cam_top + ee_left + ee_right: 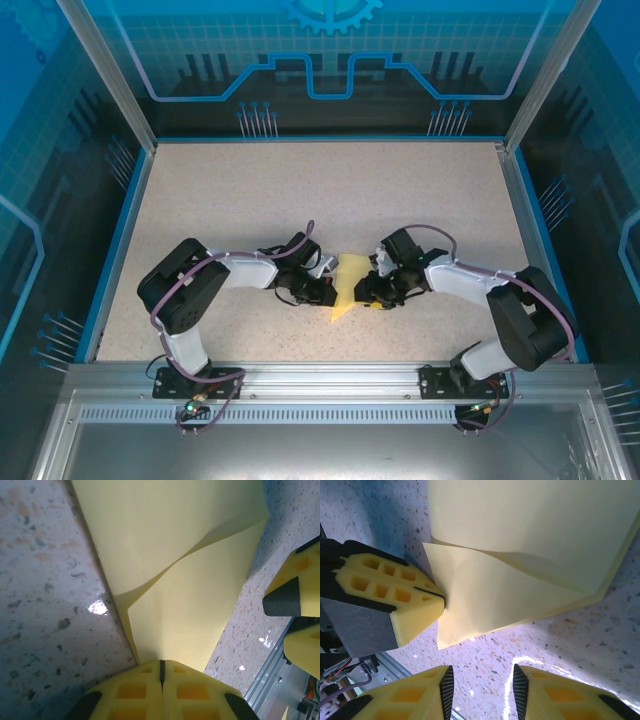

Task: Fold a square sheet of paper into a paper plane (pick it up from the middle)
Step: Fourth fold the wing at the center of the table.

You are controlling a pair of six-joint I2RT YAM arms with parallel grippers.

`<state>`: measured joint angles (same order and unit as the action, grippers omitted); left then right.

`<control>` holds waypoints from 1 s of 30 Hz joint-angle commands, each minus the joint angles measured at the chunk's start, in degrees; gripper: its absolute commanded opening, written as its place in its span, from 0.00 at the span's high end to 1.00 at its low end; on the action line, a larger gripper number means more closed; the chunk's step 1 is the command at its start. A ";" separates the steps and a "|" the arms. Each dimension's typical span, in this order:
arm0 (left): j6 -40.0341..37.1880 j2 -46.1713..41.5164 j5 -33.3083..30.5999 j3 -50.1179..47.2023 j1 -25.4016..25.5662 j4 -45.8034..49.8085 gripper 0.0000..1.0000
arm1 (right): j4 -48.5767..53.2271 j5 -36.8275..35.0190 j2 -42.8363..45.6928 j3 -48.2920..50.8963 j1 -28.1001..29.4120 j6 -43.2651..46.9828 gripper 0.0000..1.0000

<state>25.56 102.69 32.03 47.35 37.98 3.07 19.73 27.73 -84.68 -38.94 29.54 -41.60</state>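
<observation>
The left gripper, with blocky yellow fingers, is clamped tight on an edge of the pale-yellow sheet of thin paper. Its two fingers meet with only a thin seam between them, and the paper is nipped in at that seam. In the right wrist view the same pinch sits on the sheet's side edge, at the corner of a folded-over flap.

The right gripper stands with its jaws parted and bare desk showing in the gap. Its fingertips are just short of the sheet's nearest edge and hold nothing.

The sheet is partly folded. One layer is doubled over another along a slanting crease, and a flap bows up slightly off the layer beneath. It sits toward the near middle of the speckled beige desk, between the two grippers, which face each other from left and right. Whether the pinched edge is raised off the surface I cannot tell.

Both arms reach inward from their bases on the metal rail at the desk's near edge.
</observation>
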 commanded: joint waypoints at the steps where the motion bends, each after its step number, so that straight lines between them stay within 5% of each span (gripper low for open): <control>1: -0.38 0.25 0.40 -0.93 -0.55 0.45 1.00 | -2.66 0.54 -2.42 -0.62 -1.08 -0.93 0.61; 14: -0.38 0.51 0.58 -0.90 -0.58 0.41 1.00 | -8.02 1.62 -4.30 -0.75 -1.86 -3.13 0.64; 30: -0.91 0.69 0.83 -0.50 -0.54 0.79 1.00 | -8.51 2.41 -3.03 -2.17 -1.78 -3.75 0.83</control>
<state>25.56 102.69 32.25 47.35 37.98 3.09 11.66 28.95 -88.68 -39.18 28.29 -45.23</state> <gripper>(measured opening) 0.045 0.175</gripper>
